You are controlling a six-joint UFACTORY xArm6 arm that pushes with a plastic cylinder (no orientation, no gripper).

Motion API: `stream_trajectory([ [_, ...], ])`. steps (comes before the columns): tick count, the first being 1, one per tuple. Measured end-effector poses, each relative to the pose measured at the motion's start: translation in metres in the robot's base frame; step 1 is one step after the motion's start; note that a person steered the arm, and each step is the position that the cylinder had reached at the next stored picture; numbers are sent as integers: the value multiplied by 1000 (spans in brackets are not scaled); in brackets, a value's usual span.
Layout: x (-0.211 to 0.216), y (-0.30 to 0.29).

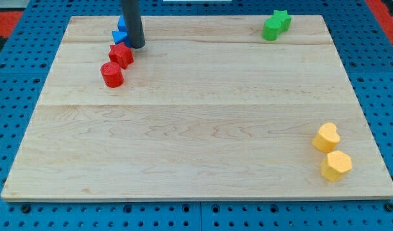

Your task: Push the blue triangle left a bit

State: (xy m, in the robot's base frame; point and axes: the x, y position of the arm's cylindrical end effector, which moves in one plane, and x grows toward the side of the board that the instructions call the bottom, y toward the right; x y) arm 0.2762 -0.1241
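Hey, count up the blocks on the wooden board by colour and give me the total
Red: 2, a star and a cylinder
Blue: 2, the triangle and another block, partly hidden behind my tip
Green: 2, a star and another block
Yellow: 2, a heart and a hexagon-like block
Total: 8

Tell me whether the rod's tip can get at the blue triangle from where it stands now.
Probably yes. My tip sits right against the blue triangle, on its right side in the view, with nothing between them. The red blocks lie just below, clear of a leftward push.
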Motion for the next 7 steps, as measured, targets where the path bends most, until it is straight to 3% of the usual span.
stream_trajectory([
  [5, 19, 0],
  [6, 10, -4],
  [7, -28, -17],
])
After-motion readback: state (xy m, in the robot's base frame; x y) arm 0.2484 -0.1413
